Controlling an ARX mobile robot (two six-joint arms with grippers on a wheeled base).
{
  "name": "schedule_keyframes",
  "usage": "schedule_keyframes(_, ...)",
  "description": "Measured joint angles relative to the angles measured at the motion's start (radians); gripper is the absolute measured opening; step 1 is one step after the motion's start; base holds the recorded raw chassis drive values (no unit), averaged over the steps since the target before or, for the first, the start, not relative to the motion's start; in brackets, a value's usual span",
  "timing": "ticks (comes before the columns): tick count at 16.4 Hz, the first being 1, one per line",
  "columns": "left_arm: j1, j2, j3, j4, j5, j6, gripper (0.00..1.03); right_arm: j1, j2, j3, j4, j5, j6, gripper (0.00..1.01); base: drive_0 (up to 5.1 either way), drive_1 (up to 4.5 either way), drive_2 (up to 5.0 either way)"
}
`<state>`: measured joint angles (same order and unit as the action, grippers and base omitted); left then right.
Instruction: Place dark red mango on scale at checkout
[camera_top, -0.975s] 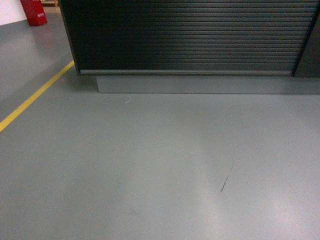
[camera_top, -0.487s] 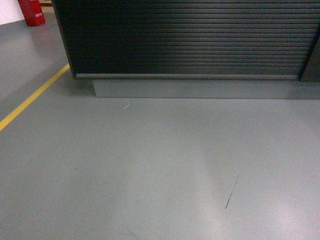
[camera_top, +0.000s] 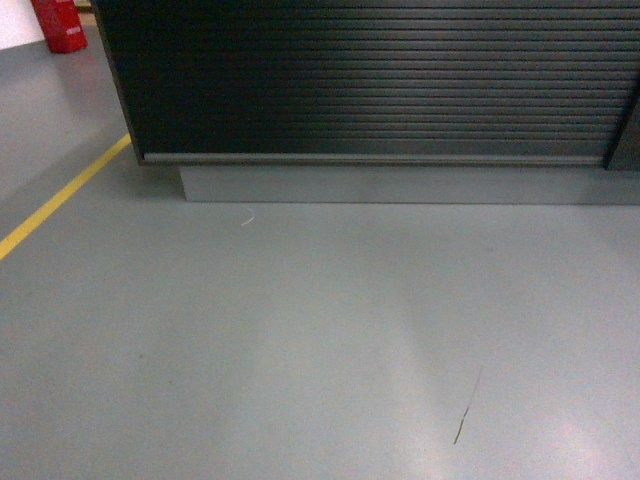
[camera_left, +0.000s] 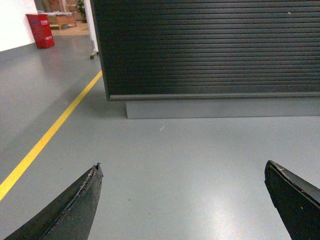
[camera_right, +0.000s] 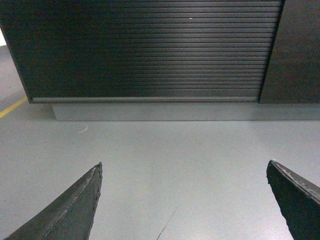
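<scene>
The checkout (camera_top: 370, 80) fills the top of the head view: a dark counter with a ribbed slatted front on a grey plinth (camera_top: 400, 185). It also shows ahead in the left wrist view as the checkout (camera_left: 210, 45) and in the right wrist view as the checkout (camera_right: 150, 45). Its top is out of view, and so are the scale and the dark red mango. My left gripper (camera_left: 183, 167) is open over bare grey floor with nothing between its fingers. My right gripper (camera_right: 184, 166) is open too, and empty. Neither gripper appears in the head view.
A yellow floor line (camera_top: 60, 195) runs diagonally at the left, also seen as the yellow line (camera_left: 55, 127). A red box (camera_left: 40, 30) stands far left by the wall. A plain dark panel (camera_right: 295, 50) adjoins the counter's right end. A dark scratch (camera_top: 466, 410) marks the floor.
The counter has come closer and shifted slightly left in the head view; the floor scratch has slid down and right. The base is rolling toward the counter.
</scene>
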<state>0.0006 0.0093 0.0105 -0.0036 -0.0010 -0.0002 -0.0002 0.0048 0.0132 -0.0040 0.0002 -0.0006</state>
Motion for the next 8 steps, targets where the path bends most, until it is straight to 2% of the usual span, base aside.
schedule_keyframes(8, 0.000, 0.000, 0.000, 0.000, 0.000, 0.000, 0.98, 0.000, 0.000, 0.000, 0.000, 0.000, 0.000, 0.98, 0.1, 3.03, -2.9)
